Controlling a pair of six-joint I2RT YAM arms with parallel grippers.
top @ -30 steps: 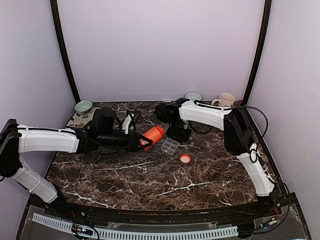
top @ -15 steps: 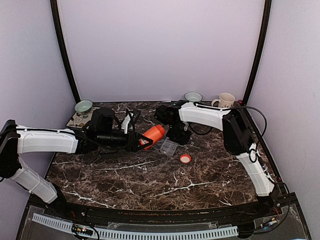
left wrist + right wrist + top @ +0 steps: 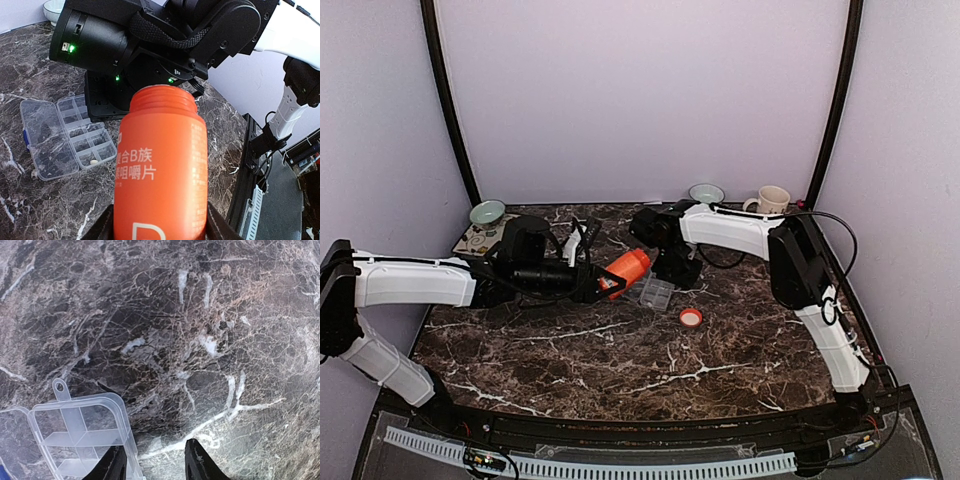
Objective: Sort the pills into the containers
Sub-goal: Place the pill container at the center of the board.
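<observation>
My left gripper (image 3: 604,283) is shut on an orange pill bottle (image 3: 628,267), uncapped and tipped on its side with its mouth toward the right arm. In the left wrist view the bottle (image 3: 160,170) fills the space between the fingers (image 3: 100,231). The clear organiser box, the containers (image 3: 658,292), lies open on the marble just past the bottle mouth. One pale pill (image 3: 93,162) sits in a near compartment of the containers (image 3: 65,135). My right gripper (image 3: 155,465) hangs open just above the table. The box's (image 3: 80,437) corner edge sits against its left finger (image 3: 112,465).
A red-rimmed cap (image 3: 691,317) lies on the table right of the box. Pale bowls stand at the back left (image 3: 487,212) and back centre (image 3: 706,192), with a mug (image 3: 773,200) beside it. Dark poles and lilac walls close in the marble table (image 3: 620,360).
The right gripper's jaws have opened beside the box. The left arm and bottle have stayed where they were.
</observation>
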